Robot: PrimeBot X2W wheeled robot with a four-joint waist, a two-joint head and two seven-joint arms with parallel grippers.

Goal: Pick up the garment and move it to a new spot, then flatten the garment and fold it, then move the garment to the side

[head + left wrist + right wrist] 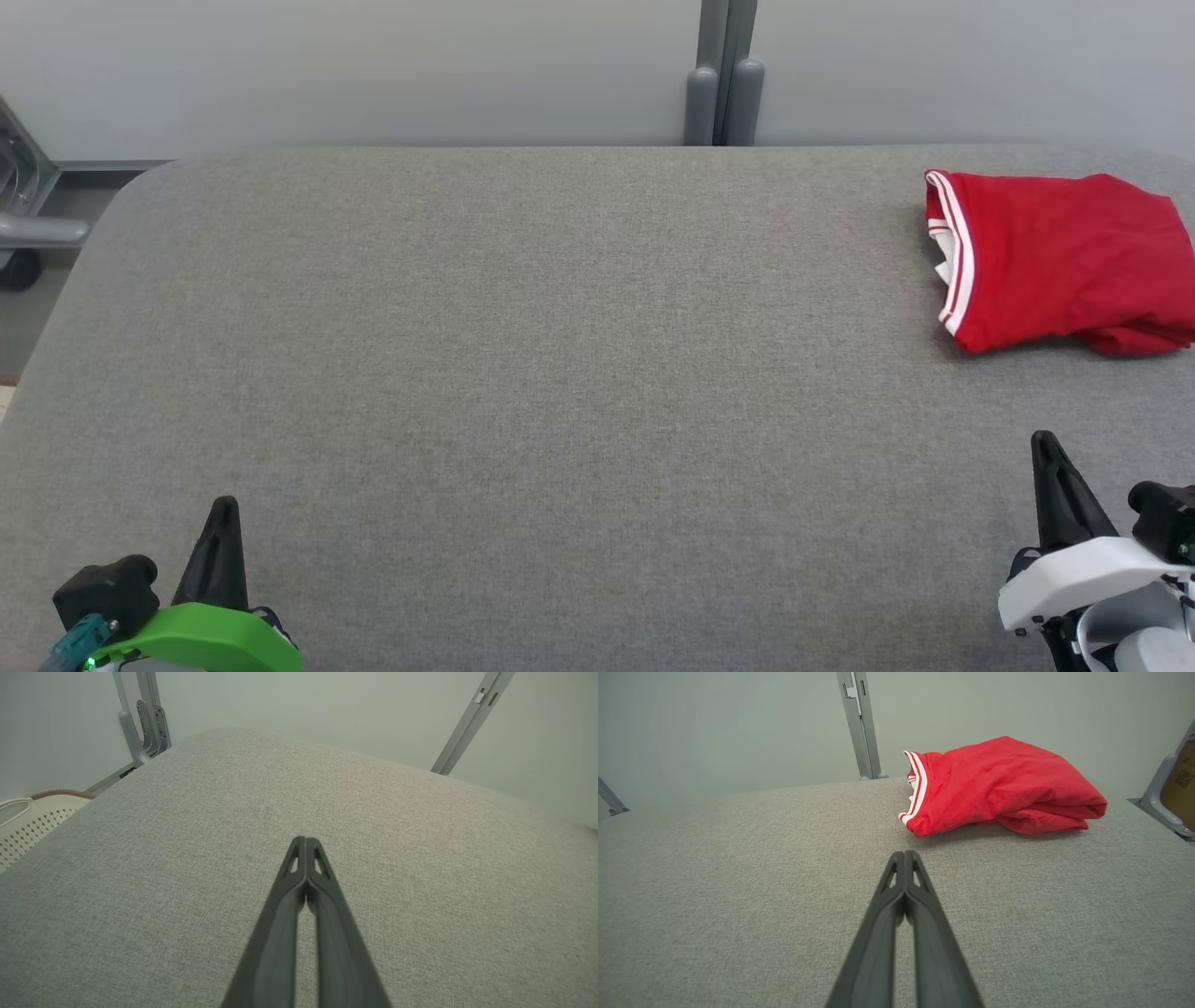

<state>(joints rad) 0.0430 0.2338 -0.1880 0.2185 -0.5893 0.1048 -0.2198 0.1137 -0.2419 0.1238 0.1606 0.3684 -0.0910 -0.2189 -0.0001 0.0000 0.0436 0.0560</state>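
Observation:
The garment (1060, 257) is red with white-striped trim and lies folded in a compact bundle at the far right of the grey table (523, 373). In the right wrist view the garment (999, 786) rests a short way beyond my right gripper (904, 855), whose fingers are pressed together and hold nothing. In the head view my right gripper (1044, 441) sits at the lower right, below the bundle and apart from it. At the lower left my left gripper (224, 506) is shut and empty over bare fabric; its closed fingertips (304, 841) show in the left wrist view.
A grey post (724, 75) stands behind the table's far edge against a pale wall. A white perforated basket (28, 821) sits off the table's left side. A cardboard box (1183, 779) and a metal bracket lie beyond the right edge.

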